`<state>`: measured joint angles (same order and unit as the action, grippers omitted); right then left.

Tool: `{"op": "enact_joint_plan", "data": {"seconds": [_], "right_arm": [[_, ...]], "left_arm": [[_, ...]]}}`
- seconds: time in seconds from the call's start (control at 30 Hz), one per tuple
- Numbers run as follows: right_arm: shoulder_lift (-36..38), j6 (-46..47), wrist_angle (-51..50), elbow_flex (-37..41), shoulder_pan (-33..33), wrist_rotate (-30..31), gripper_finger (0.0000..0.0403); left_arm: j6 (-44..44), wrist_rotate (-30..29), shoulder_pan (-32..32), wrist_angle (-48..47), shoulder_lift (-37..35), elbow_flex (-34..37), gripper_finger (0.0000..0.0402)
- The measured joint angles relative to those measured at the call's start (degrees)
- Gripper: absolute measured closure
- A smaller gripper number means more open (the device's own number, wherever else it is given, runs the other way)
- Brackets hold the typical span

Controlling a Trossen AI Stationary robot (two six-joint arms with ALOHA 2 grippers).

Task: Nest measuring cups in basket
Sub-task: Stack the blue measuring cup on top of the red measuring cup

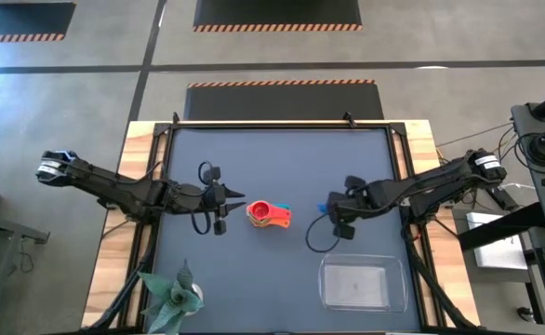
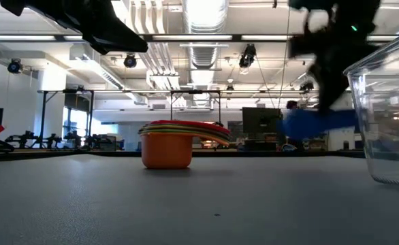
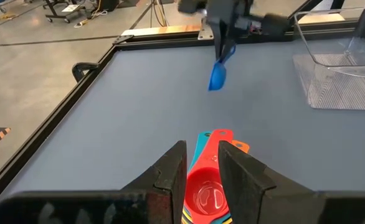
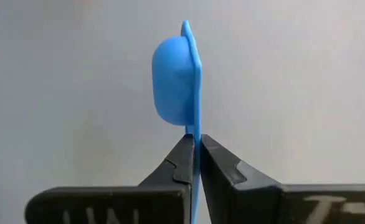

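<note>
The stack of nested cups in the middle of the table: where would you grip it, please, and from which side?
Grip the stack of cups by the fanned handles, coming from the right pincer's side; they jut out that way, flat and thin enough to pinch.

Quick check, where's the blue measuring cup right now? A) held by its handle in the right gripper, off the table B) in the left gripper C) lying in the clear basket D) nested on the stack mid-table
A: the right gripper is shut on the blue cup by its handle, holding it in the air, apart from the stack and outside the basket.
</note>
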<state>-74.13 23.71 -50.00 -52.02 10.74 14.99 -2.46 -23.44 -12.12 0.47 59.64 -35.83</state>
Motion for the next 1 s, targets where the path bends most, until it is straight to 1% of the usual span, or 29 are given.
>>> {"op": "enact_joint_plan", "data": {"seconds": [0.13, 0.27, 0.4, 0.57, 0.7, 0.83, 1.0], "right_arm": [[-1.7, -3.9, 2.0, -7.3, 0.1, 4.4, 0.0394], [-5.9, -9.0, 6.0, -13.9, 0.1, 7.3, 0.0394], [-12.7, -14.7, 12.0, -19.6, 0.1, 8.8, 0.0394], [-22.4, -20.1, 12.4, -27.1, 0.6, 13.5, 0.0394], [-27.3, -23.3, 12.7, -31.5, 0.6, 14.3, 0.0394], [-30.0, -26.1, 12.7, -34.4, 0.7, 19.4, 0.0394], [-31.5, -26.7, 13.7, -35.5, 0.6, 19.6, 0.0394]], "left_arm": [[0.0, 0.0, 0.0, 0.0, 0.0, 0.0, 0.0327], [0.0, 0.0, 0.0, 0.0, 0.0, 0.0, 0.0327], [-0.1, -0.3, 0.0, -0.1, 0.0, 0.0, 0.0327], [-1.4, -2.4, 0.0, -2.0, -0.8, 0.0, 0.0327], [-1.5, -2.5, -0.1, -3.4, -1.8, 0.0, 0.0327], [-1.5, -2.5, -0.1, -3.6, -2.3, 0.0, 0.0327], [-1.5, -2.5, -0.1, -3.7, -2.3, 0.0, 0.0327]]}}
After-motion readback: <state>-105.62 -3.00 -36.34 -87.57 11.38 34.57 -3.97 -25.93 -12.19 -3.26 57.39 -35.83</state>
